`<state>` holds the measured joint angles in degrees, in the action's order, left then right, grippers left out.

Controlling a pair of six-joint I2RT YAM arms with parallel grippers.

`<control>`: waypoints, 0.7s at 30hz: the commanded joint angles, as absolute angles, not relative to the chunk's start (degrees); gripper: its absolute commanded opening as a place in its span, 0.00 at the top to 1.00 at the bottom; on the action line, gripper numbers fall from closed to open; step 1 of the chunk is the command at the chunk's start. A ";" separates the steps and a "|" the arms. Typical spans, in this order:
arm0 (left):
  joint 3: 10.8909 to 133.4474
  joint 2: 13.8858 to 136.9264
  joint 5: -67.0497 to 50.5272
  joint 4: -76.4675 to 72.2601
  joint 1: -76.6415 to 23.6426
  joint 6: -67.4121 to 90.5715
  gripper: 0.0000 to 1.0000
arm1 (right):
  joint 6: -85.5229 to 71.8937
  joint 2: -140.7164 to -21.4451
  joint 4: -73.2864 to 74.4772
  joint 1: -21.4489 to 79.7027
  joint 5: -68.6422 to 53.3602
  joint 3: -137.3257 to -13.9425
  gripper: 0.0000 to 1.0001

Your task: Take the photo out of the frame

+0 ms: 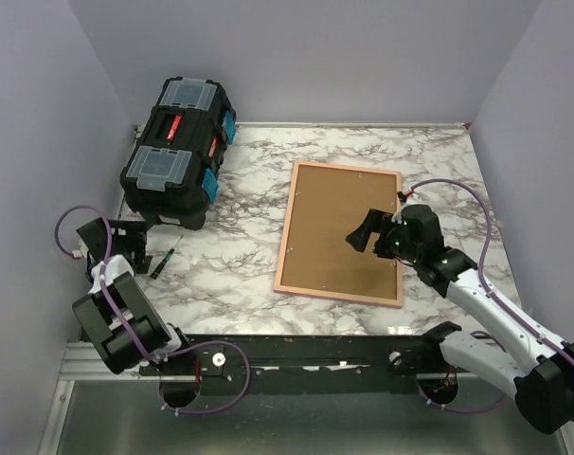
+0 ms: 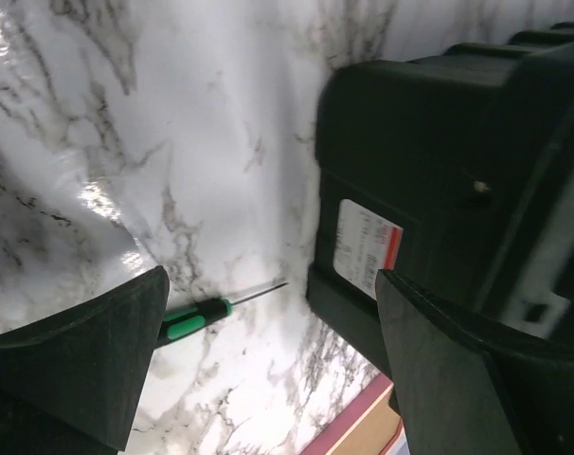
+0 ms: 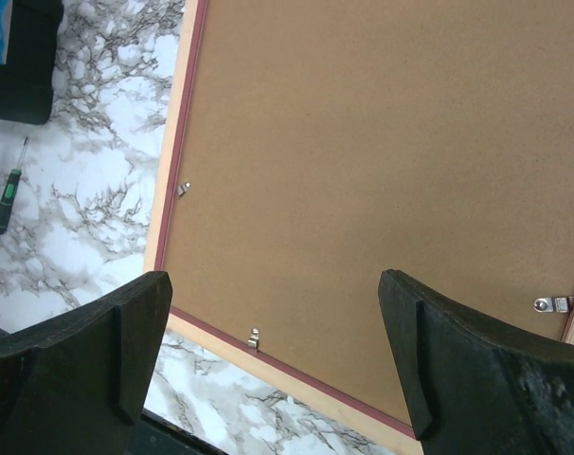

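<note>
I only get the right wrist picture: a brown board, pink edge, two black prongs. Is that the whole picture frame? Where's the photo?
Observer: From above, the whole frame lies flat on the table, back up; no view shows the photo.
Operator: What's the other arm doing?
Observer: The left gripper is open, beside a black toolbox, well left of the frame.
Operator: And the green thing at my left edge?
Observer: A screwdriver, lying right by the left gripper's fingers.

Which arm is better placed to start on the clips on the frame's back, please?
Right: the right fingers, open, hover over the frame's brown back, its clips in the wrist view. The left fingers sit away beside the screwdriver and toolbox.
</note>
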<state>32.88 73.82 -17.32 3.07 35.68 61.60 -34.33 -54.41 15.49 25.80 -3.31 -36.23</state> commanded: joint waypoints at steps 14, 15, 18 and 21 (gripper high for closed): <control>30.07 75.63 -19.97 13.68 29.06 61.62 0.05 | -33.35 -50.36 16.85 25.75 -2.55 -36.19 0.00; 29.01 75.07 -20.34 13.87 28.62 61.61 0.05 | -33.32 -50.37 17.00 25.75 -2.43 -36.32 0.00; 26.16 72.10 -20.00 14.16 27.21 60.21 0.05 | -33.33 -50.45 16.89 25.75 -2.21 -36.23 0.00; 26.31 68.58 -14.53 16.84 24.31 57.21 0.02 | -33.33 -51.24 16.59 25.73 -2.52 -36.21 0.00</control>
